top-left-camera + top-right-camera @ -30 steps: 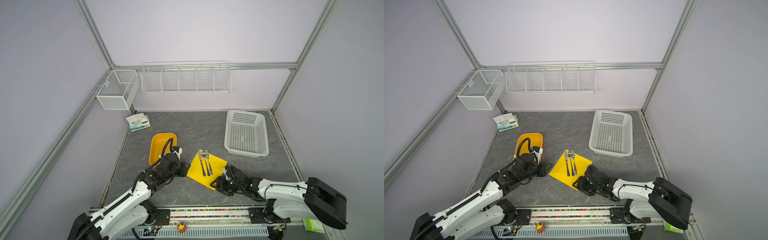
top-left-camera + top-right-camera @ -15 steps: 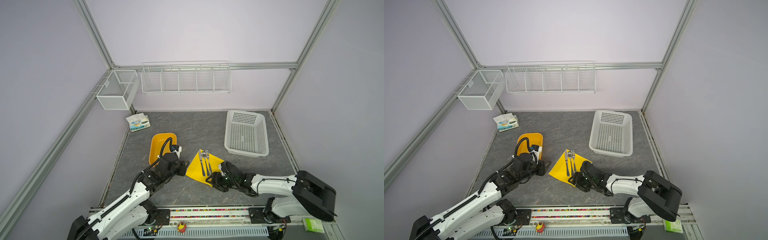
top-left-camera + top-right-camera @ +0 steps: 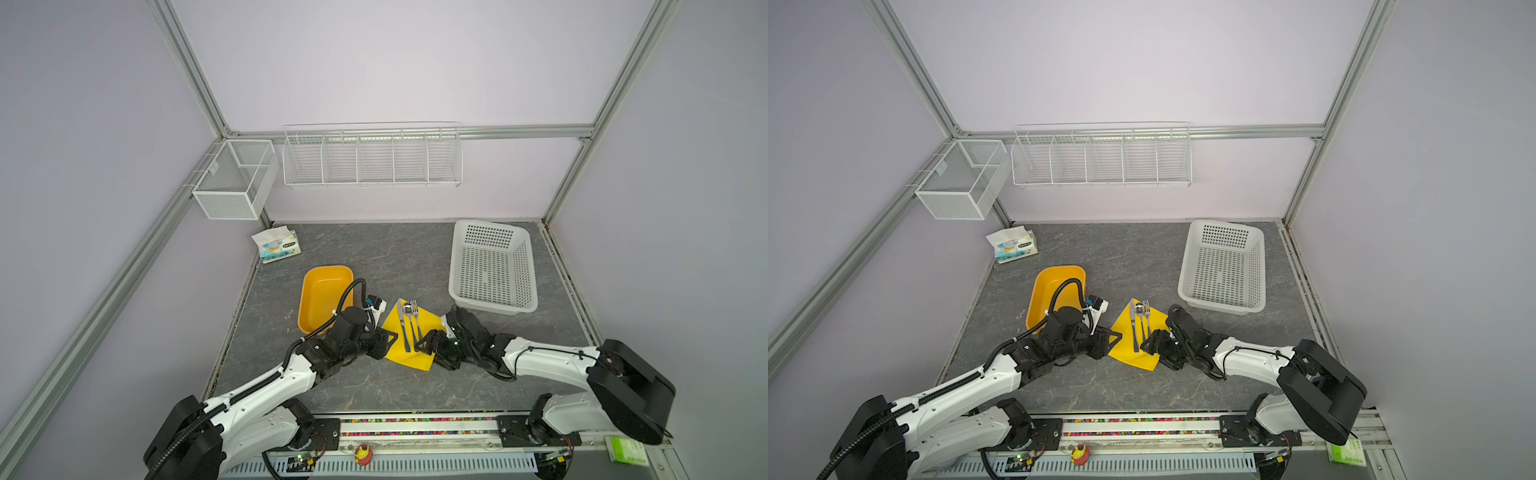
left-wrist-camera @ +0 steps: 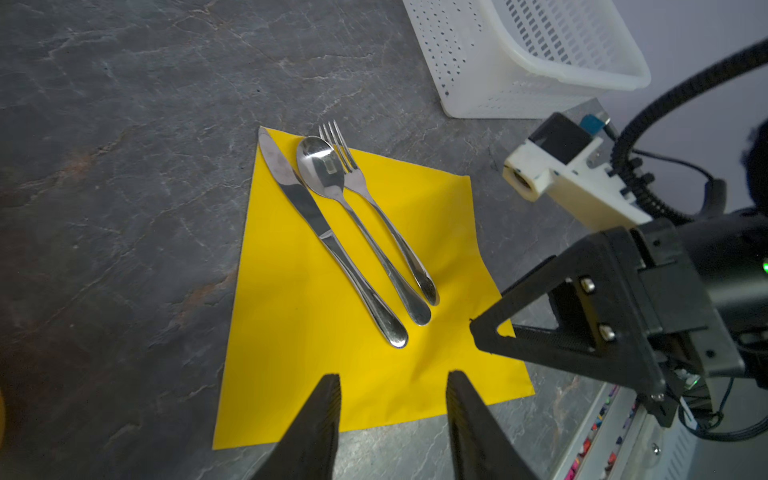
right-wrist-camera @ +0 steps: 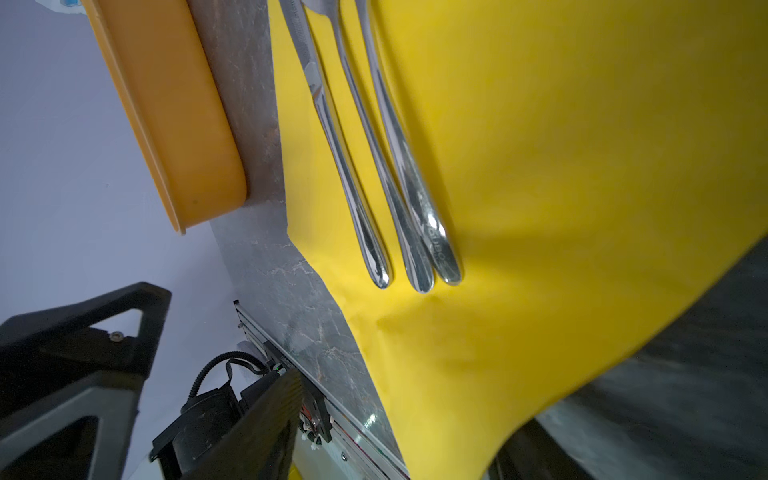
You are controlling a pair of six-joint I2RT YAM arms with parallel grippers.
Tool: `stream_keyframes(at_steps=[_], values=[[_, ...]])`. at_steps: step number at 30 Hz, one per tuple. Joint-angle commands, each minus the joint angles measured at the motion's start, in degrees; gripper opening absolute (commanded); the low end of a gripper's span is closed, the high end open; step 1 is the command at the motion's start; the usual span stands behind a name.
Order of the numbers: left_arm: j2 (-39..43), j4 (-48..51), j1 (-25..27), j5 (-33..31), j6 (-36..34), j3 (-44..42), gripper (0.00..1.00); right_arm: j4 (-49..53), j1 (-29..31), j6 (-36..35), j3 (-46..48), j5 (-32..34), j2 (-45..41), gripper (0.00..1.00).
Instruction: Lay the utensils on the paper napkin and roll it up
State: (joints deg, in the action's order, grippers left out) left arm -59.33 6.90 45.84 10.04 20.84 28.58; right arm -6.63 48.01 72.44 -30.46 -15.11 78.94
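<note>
Grey stone-patterned tabletop (image 3: 395, 257), walled in pale lilac, was catalogued from left to right. At the far left corner a tissue pack (image 3: 276, 246) was recorded, and nearer the middle an orange tray (image 3: 324, 295). Just beside that tray the left gripper (image 4: 394, 376) was found, its jaws parted and nothing held, poised over the near-left edge of the paper napkin (image 4: 291, 324). That sheet was laid flat as a diamond between both arms. On it the utensils (image 4: 374, 251) were noted side by side: knife (image 4: 328, 239), spoon (image 4: 320, 166), fork (image 4: 353, 174), with long axes parallel, heads at the far corner and handles pointed back toward the robot. At the near-right edge the right gripper (image 3: 426, 340) was seen, jaws spread wide; no pinch on the paper could be confirmed. Furthest right a white basket (image 3: 455, 257) was listed. Placement was judged complete. Rolling across the handles was judged next, with both arms about equally near.
</note>
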Motion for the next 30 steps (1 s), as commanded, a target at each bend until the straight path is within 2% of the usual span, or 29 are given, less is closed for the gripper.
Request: stream_keyframes(at_steps=[1, 8, 15, 22, 30], values=[[-1.7, -3.4, 2.7, -0.4, -4.5, -0.5, 0.43, 1.8, -1.2, -1.2, -1.4, -1.8, -0.4, 0.70], [-5.0, -4.6, 9.4, -3.8, -8.7, 0.3, 0.44, -0.9, -2.2, -0.3, -1.4, -3.1, 0.9, 0.68], [-8.2, -5.7, 13.6, -3.8, -13.2, 1.1, 0.46, -3.2, -3.1, 0.9, -1.5, -3.6, 1.6, 0.63], [-10.6, -8.2, 20.6, -12.3, -19.3, 1.6, 0.48, -3.6, -3.6, 1.7, -1.3, -3.6, 1.6, 0.61], [-14.8, -8.6, 24.7, -19.4, -23.8, 3.3, 0.50, -3.0, -3.8, 1.8, -1.1, -3.7, 1.6, 0.60]])
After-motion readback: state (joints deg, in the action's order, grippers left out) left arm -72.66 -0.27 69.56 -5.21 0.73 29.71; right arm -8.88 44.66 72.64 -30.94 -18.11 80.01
